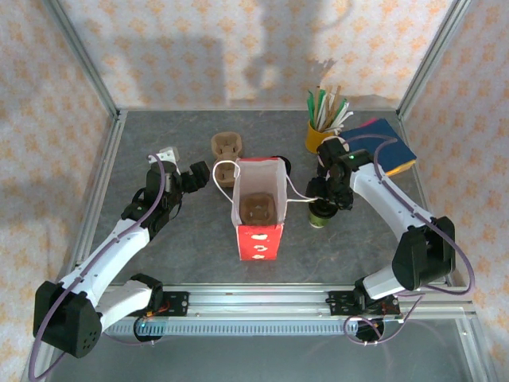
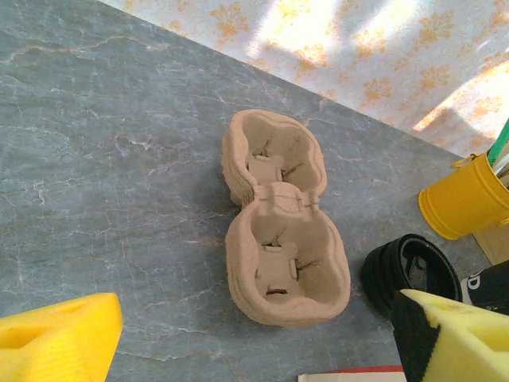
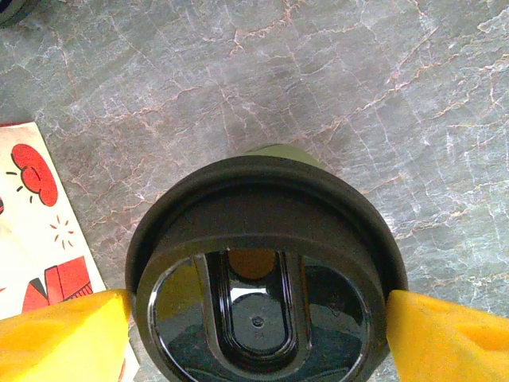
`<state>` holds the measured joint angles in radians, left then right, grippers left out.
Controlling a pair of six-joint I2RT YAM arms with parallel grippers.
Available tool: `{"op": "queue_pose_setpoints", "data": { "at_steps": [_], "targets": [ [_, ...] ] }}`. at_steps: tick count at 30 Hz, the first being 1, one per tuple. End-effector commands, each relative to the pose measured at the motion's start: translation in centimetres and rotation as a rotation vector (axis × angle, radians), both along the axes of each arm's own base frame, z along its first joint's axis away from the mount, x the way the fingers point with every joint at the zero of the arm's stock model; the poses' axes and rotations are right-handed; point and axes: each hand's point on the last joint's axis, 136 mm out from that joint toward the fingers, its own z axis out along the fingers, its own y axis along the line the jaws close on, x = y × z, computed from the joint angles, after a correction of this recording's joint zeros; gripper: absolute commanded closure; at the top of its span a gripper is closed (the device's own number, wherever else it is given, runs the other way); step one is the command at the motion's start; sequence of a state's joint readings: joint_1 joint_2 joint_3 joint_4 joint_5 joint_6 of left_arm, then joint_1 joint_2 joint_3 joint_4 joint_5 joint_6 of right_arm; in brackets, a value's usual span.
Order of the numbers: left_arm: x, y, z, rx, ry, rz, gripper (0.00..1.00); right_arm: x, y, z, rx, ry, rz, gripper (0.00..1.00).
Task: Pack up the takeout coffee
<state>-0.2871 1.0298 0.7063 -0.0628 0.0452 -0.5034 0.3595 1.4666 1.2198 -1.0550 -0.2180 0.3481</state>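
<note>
We count one takeout coffee (image 3: 262, 270) with one black lid, one red-and-white paper bag (image 1: 259, 240), and two brown pulp carriers: one on the table (image 1: 226, 146), one inside the bag (image 1: 258, 208). One yellow cup (image 1: 317, 138) holds several stir sticks. We also count one black ring (image 2: 382, 274).

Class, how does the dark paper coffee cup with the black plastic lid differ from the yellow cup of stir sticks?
The dark paper coffee cup is closed by its black lid; the yellow cup is open, sticks poking out. The coffee cup sits between the fingers of the right gripper, beside the red-and-white paper bag; the yellow cup stands farther back, outside any gripper. Both stand upright on the grey table.
</note>
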Motion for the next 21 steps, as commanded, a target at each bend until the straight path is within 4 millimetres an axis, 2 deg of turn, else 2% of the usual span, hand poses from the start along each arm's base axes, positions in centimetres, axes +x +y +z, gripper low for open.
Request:
{"op": "queue_pose_setpoints", "data": {
  "at_steps": [1, 8, 17, 21],
  "targets": [
    [0.07, 0.25, 1.33, 0.003, -0.019, 0.003, 0.11, -0.15, -0.48, 1.47, -0.022, -0.032, -0.01, 0.18],
    [0.18, 0.2, 1.29, 0.001, -0.017, 0.002, 0.11, -0.37, -0.84, 1.39, -0.042, -0.027, -0.008, 0.19],
    [0.3, 0.06, 1.02, 0.0, -0.008, -0.002, 0.11, -0.59, 0.05, 1.38, -0.015, -0.027, 0.014, 0.19],
    [0.27, 0.01, 0.98, 0.0, -0.006, -0.006, 0.11, -0.69, -0.46, 1.0, -0.046, -0.014, 0.009, 0.18]
  ]
}}
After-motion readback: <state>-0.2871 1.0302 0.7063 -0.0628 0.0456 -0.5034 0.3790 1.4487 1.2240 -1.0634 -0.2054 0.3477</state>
